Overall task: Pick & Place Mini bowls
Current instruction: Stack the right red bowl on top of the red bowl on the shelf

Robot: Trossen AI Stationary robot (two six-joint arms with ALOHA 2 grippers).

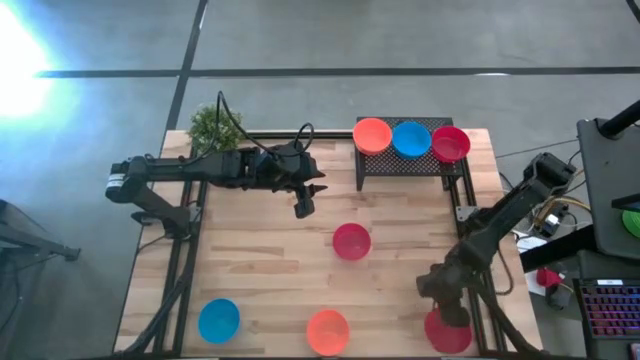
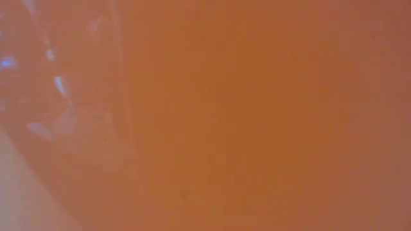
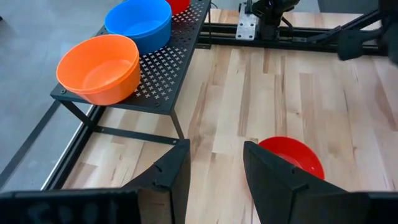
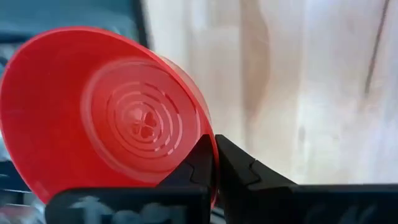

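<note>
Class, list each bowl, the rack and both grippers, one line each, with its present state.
Orange bowl on rack: upright, empty.
Blue bowl on rack: upright.
Red bowl on rack: upright.
Rack: standing, holds three bowls.
Red bowl mid-table: on table, free.
Blue bowl: front left, free.
Orange bowl: front edge, free.
Red bowl at front right: rim gripped.
Right gripper: shut on rim.
Left gripper: open, empty.

Robotics lab: arm-rigged workbench (image 1: 270, 250), taped concrete floor (image 1: 400, 40).
</note>
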